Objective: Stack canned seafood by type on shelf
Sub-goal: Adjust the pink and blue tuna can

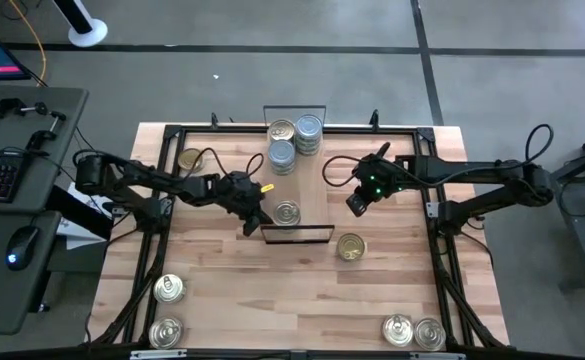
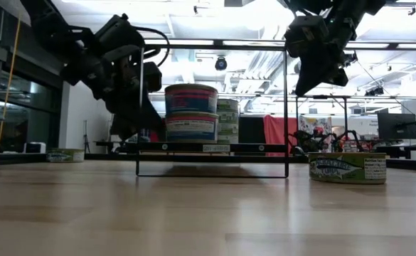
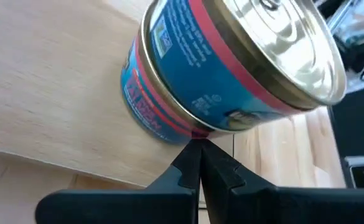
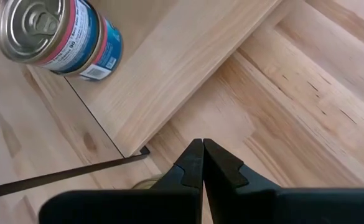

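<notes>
A butcher-block worktop carries a narrow wooden shelf at its middle, running near to far, with black wire frames at both short ends. On the shelf, tins are stacked at the far end and one stack stands near the near end. Loose tins lie on the worktop: one right of the shelf, one far left, pairs at the near-left and near-right corners.
</notes>
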{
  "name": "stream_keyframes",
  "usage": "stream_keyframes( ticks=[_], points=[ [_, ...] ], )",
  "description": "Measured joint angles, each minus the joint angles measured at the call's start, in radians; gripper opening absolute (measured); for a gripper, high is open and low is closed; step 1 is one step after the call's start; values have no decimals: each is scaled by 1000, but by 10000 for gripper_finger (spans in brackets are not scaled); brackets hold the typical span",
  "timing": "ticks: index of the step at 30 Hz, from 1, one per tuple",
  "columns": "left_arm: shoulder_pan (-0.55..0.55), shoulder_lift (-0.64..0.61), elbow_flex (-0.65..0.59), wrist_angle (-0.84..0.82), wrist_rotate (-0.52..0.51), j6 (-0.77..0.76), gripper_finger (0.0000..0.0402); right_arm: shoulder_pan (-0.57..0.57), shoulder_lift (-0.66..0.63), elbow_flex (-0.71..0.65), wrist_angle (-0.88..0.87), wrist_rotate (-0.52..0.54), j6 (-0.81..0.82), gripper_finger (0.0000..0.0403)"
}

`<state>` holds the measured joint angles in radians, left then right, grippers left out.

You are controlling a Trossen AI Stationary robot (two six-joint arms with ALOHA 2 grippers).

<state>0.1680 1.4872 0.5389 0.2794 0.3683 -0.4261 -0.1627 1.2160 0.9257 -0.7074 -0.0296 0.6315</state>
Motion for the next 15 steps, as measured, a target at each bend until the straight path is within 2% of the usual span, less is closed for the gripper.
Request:
stream_keyframes(
  ticks=[4,15],
  points=[
    [0,0,13,-53,1,36,0,0,0,0,2,0,1,0],
    [-16,17,15,-42,22,73,0,-1,0,0,44,0,23,0]
  ],
)
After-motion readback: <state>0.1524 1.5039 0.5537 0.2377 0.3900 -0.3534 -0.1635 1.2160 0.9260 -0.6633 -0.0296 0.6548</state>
